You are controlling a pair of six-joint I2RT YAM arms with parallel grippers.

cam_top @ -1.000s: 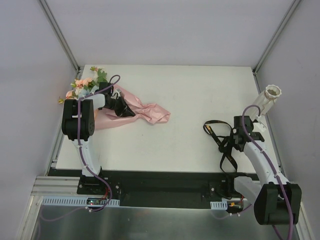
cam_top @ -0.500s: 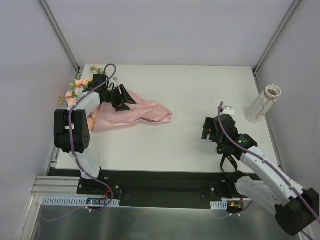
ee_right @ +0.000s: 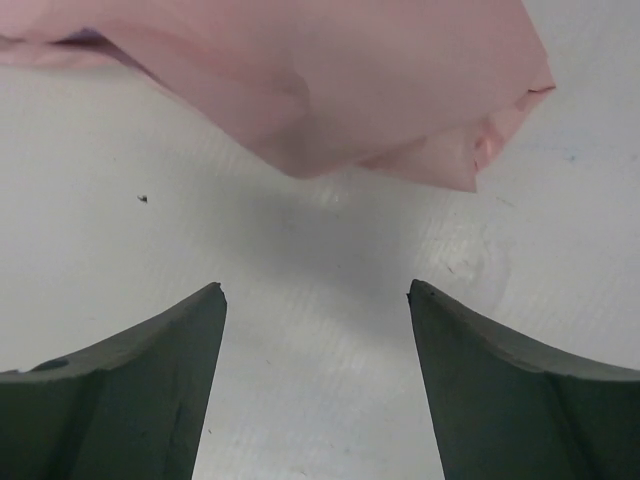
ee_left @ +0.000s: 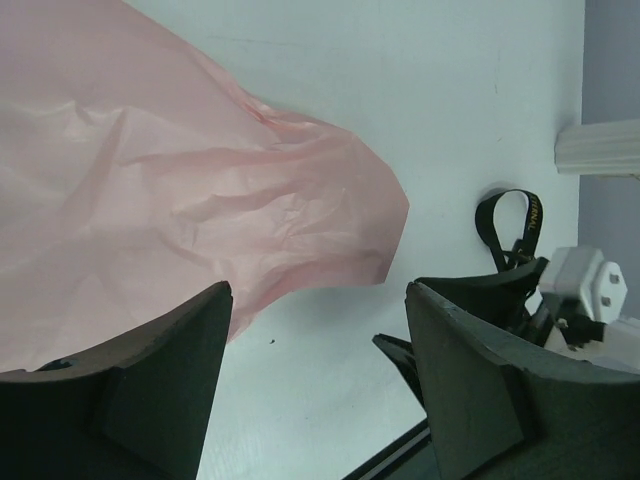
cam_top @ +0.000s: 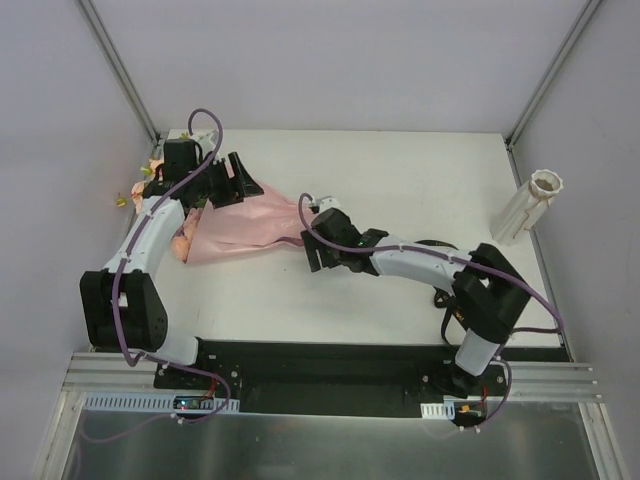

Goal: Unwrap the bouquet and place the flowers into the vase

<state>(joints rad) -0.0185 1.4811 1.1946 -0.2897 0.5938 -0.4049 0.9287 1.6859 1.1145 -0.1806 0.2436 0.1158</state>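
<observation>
The bouquet lies untied at the far left. Its pink paper [cam_top: 250, 225] is spread over the table, and the flowers [cam_top: 150, 185] poke out at the left end, partly behind my left arm. My left gripper [cam_top: 232, 183] hovers open above the paper's back edge, holding nothing; the paper [ee_left: 180, 190] fills the left part of its view. My right gripper [cam_top: 312, 250] stands open just short of the paper's right tip [ee_right: 350, 90], with bare table between its fingers. The cream vase [cam_top: 527, 205] stands at the right edge, far from both grippers.
The black ribbon [cam_top: 450, 315] lies loose on the table at the right, mostly under my right arm; its loop [ee_left: 510, 225] shows in the left wrist view. Grey walls close in the left, back and right sides.
My left gripper opened, let go of the paper and rose. My right gripper opened and swung from beside the vase across to the paper's right tip.
</observation>
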